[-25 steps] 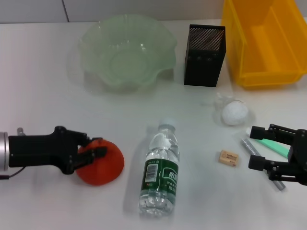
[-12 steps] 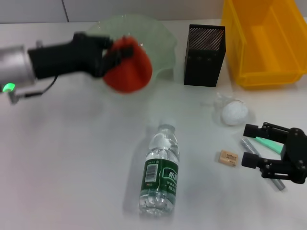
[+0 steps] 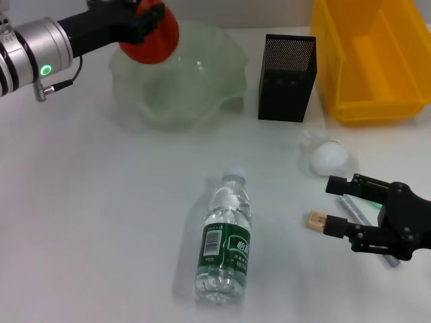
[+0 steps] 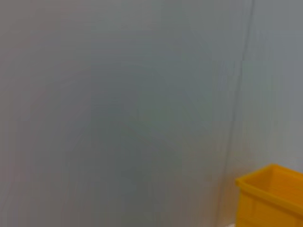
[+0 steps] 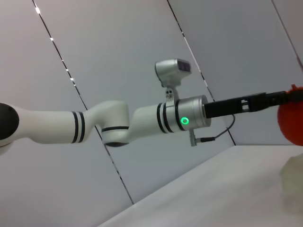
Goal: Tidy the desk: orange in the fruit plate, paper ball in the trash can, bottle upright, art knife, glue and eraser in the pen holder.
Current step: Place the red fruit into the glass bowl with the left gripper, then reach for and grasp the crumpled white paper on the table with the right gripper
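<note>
clamping the orange (image 3: pixel 152 39), left hand (image 3: pixel 138 20) now higher, over the fruit plate (image 3: pixel 202 101) rim

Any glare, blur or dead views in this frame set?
Head view: even light, soft shadow beside the bottle; fruit plate looks hazy, orange in the left gripper slightly smeared. Left wrist view: almost featureless grey, only the trash can corner readable. Right wrist view: wall seams show small bright glints.

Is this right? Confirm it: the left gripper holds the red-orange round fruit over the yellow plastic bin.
Not quite. In the head view the left gripper holds the red-orange round orange over the pale-green scalloped glass fruit plate, not the bin.
</note>
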Controlling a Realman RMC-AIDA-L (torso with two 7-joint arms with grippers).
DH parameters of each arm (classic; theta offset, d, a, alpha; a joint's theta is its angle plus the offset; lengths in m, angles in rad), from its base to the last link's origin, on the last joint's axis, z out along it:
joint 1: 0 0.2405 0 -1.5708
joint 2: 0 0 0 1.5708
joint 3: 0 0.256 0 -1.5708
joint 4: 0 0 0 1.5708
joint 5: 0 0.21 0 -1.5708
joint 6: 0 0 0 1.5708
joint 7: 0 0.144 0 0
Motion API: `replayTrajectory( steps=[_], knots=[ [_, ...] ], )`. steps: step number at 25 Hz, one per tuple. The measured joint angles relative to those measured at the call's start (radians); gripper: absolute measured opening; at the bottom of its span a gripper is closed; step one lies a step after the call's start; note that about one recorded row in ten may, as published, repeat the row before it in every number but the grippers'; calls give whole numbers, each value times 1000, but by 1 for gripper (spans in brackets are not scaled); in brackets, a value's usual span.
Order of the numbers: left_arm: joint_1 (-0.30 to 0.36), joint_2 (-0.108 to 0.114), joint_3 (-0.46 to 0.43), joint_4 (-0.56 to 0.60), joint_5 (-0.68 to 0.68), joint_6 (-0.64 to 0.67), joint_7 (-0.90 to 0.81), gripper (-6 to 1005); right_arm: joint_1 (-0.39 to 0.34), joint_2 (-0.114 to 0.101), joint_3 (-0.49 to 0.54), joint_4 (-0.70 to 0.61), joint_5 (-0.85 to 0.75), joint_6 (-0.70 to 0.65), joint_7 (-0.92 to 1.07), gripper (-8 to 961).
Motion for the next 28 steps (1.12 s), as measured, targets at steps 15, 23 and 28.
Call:
replayTrajectory(
  steps=[15, 23, 28],
  knots=[
    [266, 34, 1, 15, -287, 528, 117, 629, 63, -1, 158, 43, 6, 46, 18, 774],
    [378, 117, 36, 10, -60, 723, 107, 829, 116, -105, 176, -379, 73, -149, 532, 770],
    [412, 130, 33, 16, -19, 749, 75, 828, 184, -158, 39, -812, -41, -190, 941, 767]
  ],
)
